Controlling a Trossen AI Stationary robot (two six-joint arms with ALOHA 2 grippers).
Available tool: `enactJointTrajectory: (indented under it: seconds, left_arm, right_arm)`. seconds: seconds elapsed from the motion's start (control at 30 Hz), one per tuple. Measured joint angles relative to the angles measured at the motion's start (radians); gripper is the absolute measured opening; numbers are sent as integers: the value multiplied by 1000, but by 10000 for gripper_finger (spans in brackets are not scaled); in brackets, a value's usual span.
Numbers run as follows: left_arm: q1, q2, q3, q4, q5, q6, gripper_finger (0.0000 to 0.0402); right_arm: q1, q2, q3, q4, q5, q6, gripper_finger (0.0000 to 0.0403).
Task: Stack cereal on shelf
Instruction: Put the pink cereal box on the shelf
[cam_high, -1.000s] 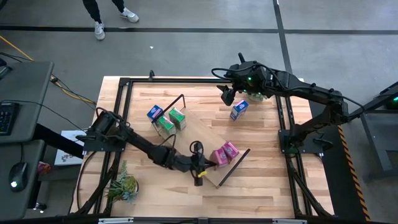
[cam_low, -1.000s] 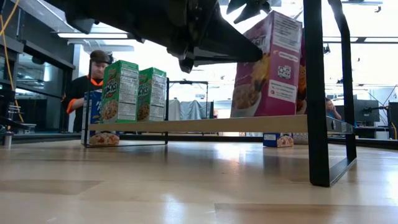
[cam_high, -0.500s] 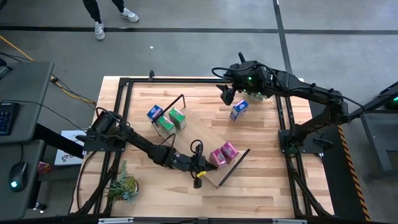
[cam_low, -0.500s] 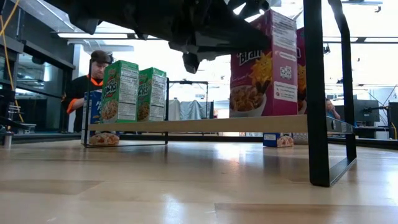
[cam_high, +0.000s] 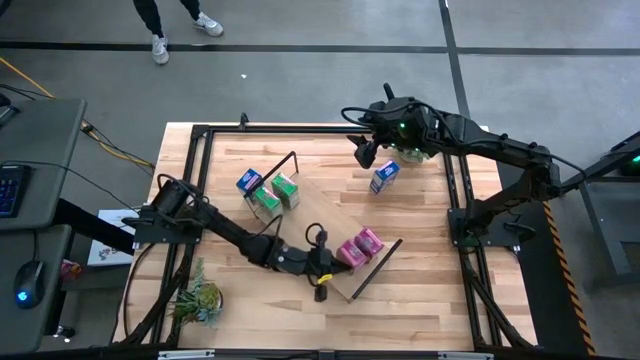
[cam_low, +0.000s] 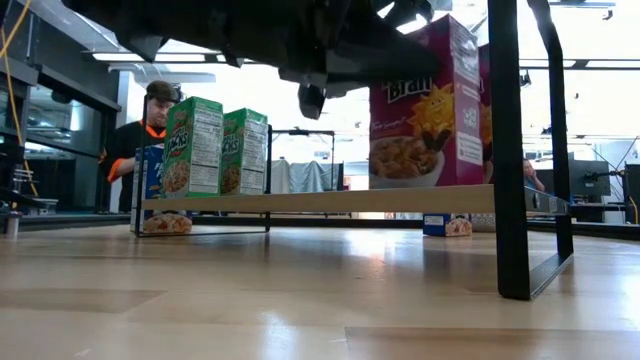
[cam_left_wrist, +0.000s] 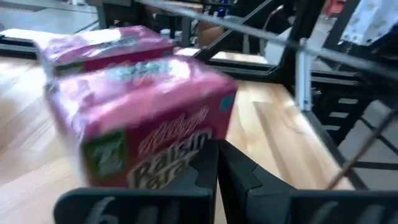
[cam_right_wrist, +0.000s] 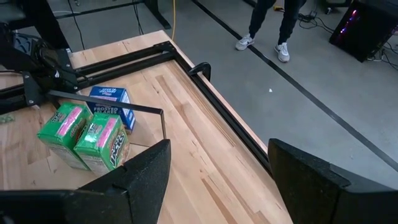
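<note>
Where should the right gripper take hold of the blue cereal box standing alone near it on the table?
Probably across the two broad faces of the lone blue box, coming down from above. It stands upright on the tabletop with bare wood all round, and its narrow depth suits the open right gripper hovering beside it.

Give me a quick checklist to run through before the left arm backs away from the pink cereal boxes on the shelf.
1. Both pink boxes upright on the shelf: ok.
2. Left gripper clear of the near pink box: cannot tell; its fingers sit right against it.
3. Green boxes standing at the shelf's other end: ok.
4. All boxes shelved: not ok; a blue box is on the tabletop, another beside the shelf.
5. Right gripper away from the left arm: ok, open.
</note>
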Motion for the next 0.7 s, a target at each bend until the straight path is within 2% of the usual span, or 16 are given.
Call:
enactJointTrajectory:
  seconds: [0.2,0.37,0.43,0.57,0.63,0.7]
  left_arm:
    - [-21,-32,6,-75,7,32,0]
    - [-62,-162,-33,-170,25,112,0]
    - [-73,-229,-78,-178,-25,143,0]
    - [-45,-346,-239,-100,-222,181,0]
    - [7,-372,-333,12,-211,158,0]
    - [77,-379,-404,122,-125,103,0]
  right_arm:
    - [0,0,0,4,0,0,262]
    - [0,0,0,6,0,0,262]
    - [0,0,0,6,-2,0,262]
    - [0,0,0,6,-5,0,262]
    - [0,0,0,6,-5,0,262]
    - [0,0,0,6,-4,0,262]
